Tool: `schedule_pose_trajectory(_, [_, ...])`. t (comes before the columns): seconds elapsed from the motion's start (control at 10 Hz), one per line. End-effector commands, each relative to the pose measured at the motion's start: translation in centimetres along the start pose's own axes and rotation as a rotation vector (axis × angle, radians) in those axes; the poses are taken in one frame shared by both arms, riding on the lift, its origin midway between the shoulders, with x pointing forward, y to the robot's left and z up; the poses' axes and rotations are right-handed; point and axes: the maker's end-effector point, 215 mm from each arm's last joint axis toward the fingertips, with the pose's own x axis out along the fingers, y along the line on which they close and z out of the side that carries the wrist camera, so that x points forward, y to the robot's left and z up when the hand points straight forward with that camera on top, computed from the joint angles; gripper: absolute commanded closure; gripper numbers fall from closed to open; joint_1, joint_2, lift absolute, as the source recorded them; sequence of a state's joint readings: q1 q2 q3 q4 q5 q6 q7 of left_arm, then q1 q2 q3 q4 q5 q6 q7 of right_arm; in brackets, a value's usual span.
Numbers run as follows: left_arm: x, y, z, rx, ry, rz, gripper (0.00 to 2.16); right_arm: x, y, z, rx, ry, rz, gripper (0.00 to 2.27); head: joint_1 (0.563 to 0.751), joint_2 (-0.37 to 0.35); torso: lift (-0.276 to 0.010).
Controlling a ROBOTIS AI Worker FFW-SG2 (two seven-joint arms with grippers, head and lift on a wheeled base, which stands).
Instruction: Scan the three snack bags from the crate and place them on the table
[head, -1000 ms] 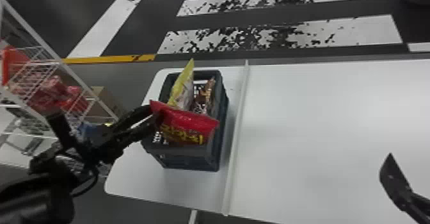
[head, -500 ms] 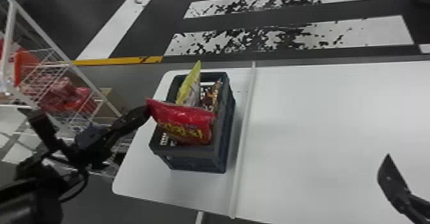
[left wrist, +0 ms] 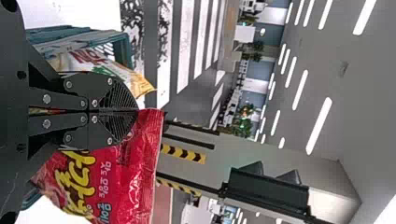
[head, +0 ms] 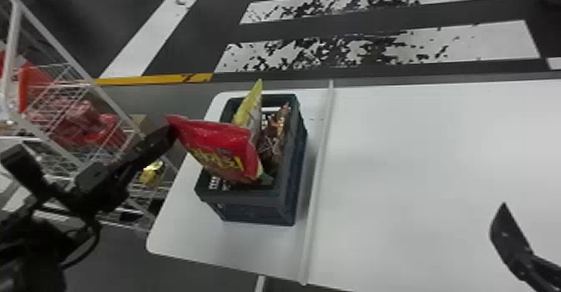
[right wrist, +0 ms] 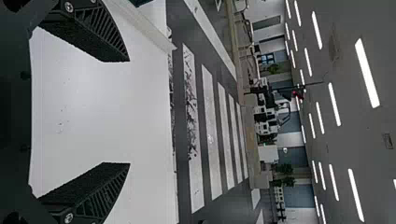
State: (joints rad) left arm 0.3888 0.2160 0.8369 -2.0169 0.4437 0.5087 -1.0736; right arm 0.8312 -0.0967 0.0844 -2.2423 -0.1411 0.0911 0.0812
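One red bag (head: 219, 145) partly hides the crate (head: 259, 213).

Yellow pillow-shaped plastic snack bag (head: 252, 107): lower part hidden behind red glossy plastic snack bag (head: 221, 145), itself cut off by left wrist view's bottom edge. Brown shiny snack bag (head: 273, 134): print blurred. White flat-topped table (head: 417, 166): cut off, head view's right edge.

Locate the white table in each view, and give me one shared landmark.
Head view: the white table lies under the crate and extends far to its right.
Left wrist view: beside the crate, beyond the left gripper.
Right wrist view: between the right gripper's open fingers.
Shared landmark: white floor stripes past the table.
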Motion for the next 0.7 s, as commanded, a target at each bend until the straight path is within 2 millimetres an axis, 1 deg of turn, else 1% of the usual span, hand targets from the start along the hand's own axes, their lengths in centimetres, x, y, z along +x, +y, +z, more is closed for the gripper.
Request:
schedule_pose_trajectory(0.0, [-0.7,-0.5,2.5,0.006,-0.07,0.014,1.74,-0.1,0.0,0.2,0.0,-0.008,0.0,0.09,0.695,0.35,-0.062])
schedule_pose_trajectory(0.2, [-1.3,-1.2,5.0,0.013,-0.136,0.049,1.74,-0.1,0.1,0.3,-0.002,-0.01,0.003,0.09,0.695,0.35,-0.062])
schedule_pose_trajectory(0.4, [-1.3,-2.6,7.1,0.006,-0.203,0.071,1.74,-0.2,0.0,1.0,-0.003,-0.028,0.0,0.09,0.695,0.35,-0.062])
schedule_pose_trajectory(0.6, [-0.1,-4.7,8.6,0.016,-0.237,0.061,1.74,0.0,-0.2,1.2,-0.005,-0.034,-0.004,0.09,0.695,0.35,-0.062])
